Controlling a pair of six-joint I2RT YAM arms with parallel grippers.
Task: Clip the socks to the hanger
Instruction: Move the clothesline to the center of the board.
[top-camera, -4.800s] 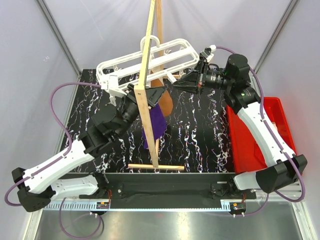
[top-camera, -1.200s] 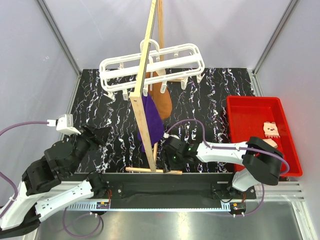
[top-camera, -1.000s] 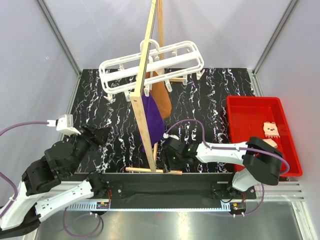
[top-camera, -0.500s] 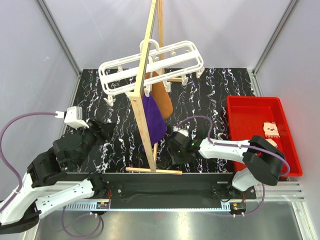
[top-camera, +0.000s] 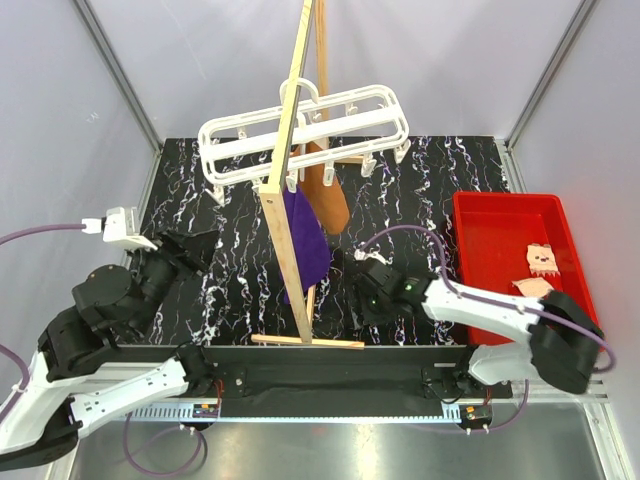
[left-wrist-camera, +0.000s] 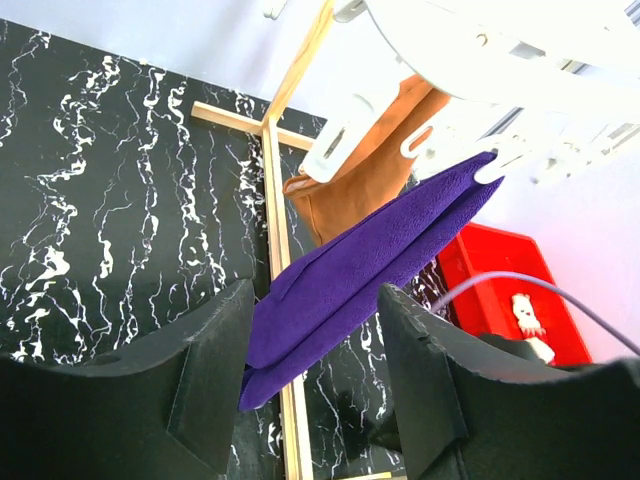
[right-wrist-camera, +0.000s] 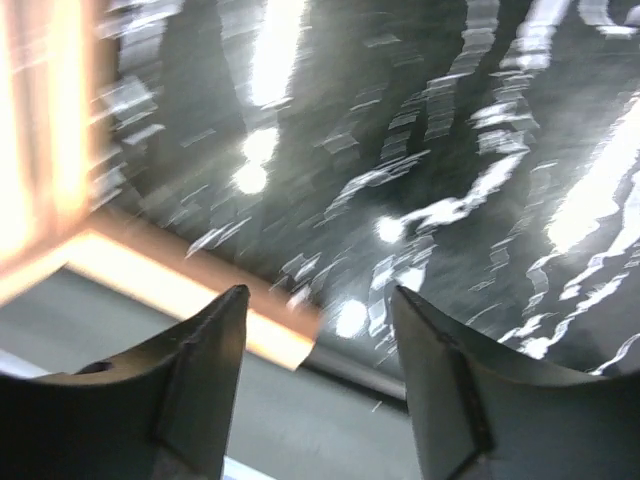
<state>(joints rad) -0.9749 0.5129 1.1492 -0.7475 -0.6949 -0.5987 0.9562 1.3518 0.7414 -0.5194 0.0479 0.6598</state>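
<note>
Glossy black worktop (top-camera: 420, 200), white-veined like marble. Left arm folded up at the near left, end effector (left-wrist-camera: 312, 300) pointed toward the hanging cloths, fingers parted with nothing between them. Right arm stretched low along the near edge, end effector (top-camera: 372, 290) near the foot of the pale wooden stand (top-camera: 285, 215) — likewise parted, gripping nothing. White thin-barred plastic hanger (top-camera: 300, 135) hooked on the stand, with a fuzzy purple cloth (top-camera: 305, 245) and a smooth brown cloth (top-camera: 328, 195) clipped beneath. Red plastic bin (top-camera: 490, 250) at right, holding the socks (top-camera: 541, 260) — small, peach-cuffed, well apart from the hanger.
</note>
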